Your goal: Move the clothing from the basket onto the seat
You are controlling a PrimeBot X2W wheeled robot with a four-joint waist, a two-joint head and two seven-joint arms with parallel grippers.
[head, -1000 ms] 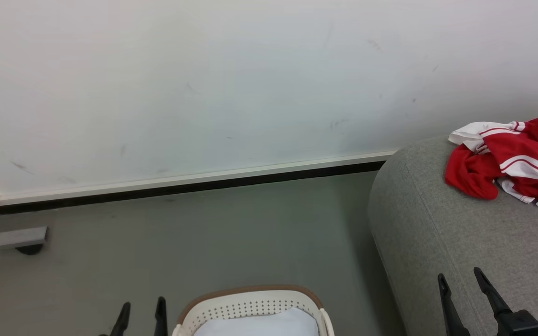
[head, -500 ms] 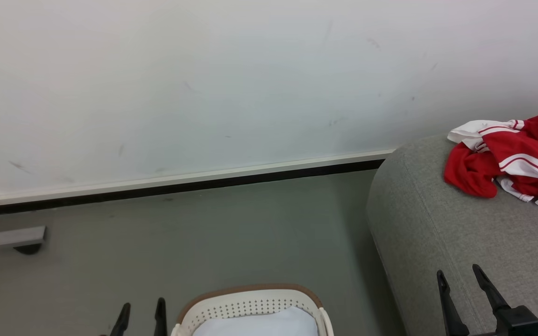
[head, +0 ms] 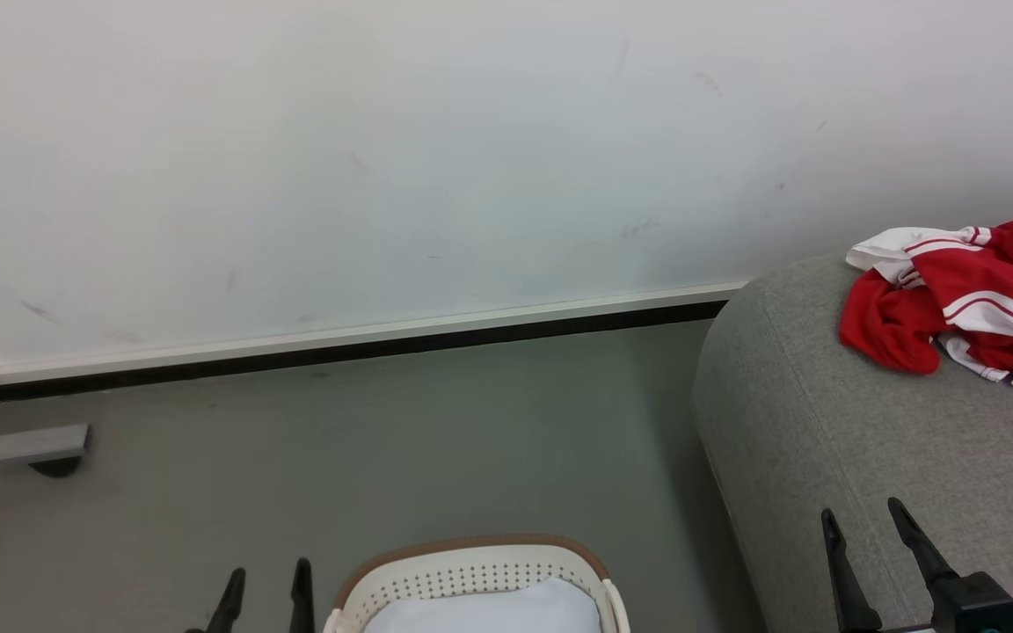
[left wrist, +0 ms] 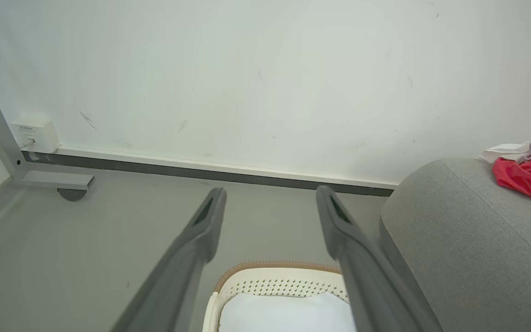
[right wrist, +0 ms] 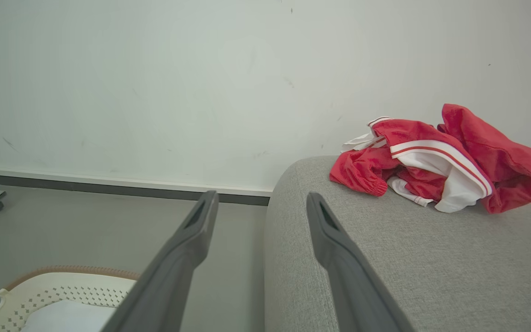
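The clothing [head: 955, 303] is lying in a crumpled heap on the seat [head: 823, 457], near the far rounded corner by the wall [head: 383, 158]. No red is showing in the basket [head: 471, 570], so the transfer is looking complete. The basket is sitting on the floor [head: 383, 440] just beside the seat's end. It is holding a plain pale cloth [head: 489, 611], which is not the garment the task is asking for.

Both arms are hanging low and empty. The left gripper [head: 269, 570] is holding its 2 fingers apart beside the basket's rim. The right gripper [head: 861, 510] is also spread, with nothing between its fingers. It is hovering over the near part of the seat, well apart from the clothing. This pose is suiting a finished job rather than a fresh reach.

The head view is cropping the garment at its right edge. The right wrist view is showing the whole heap: white panels, striped trim, a gathered cuff and a loose red fold at the far side. The left wrist view is looking down between its own fingers at the basket's far rim and the pale cloth inside. The head view is placing both grippers in 1 picture.
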